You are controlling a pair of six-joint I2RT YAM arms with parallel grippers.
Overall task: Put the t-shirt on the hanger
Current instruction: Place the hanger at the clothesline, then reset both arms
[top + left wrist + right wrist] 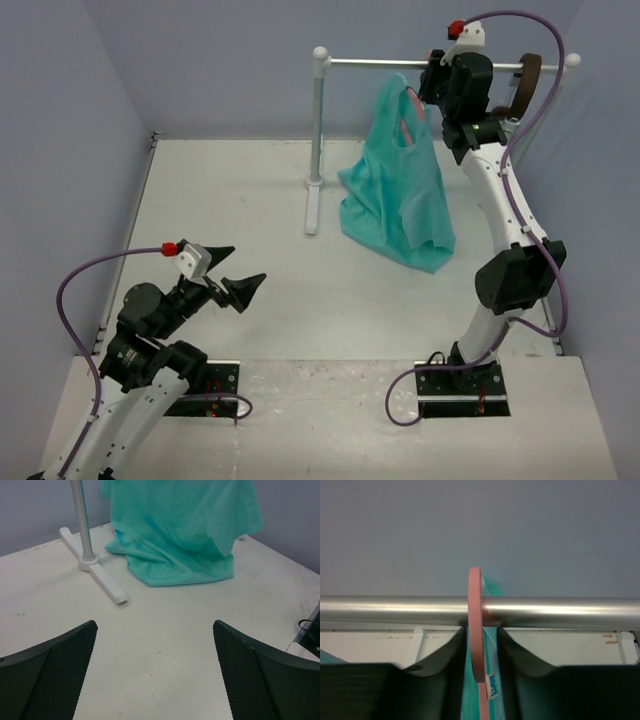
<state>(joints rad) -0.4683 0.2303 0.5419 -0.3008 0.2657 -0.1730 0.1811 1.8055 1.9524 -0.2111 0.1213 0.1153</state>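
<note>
The teal t-shirt point(395, 190) hangs from the rail point(380, 63) on the pink hanger point(405, 125), and its lower part is bunched on the table. My right gripper point(432, 85) is up at the rail. In the right wrist view the hanger's hook point(475, 625) lies over the rail point(395, 609), and the right gripper point(482, 632) is opening around the hanger with shirt cloth point(492, 700) in between. My left gripper point(247, 264) is open and empty, well above the table at the near left. It also shows in the left wrist view point(155, 625), well short of the shirt point(180, 535).
The rail rests on a white post point(318, 140) with a flat foot point(102, 577) on the table. A brown strap point(525, 85) hangs on the rail right of my right gripper. Blue-grey walls close in the table at the back and sides.
</note>
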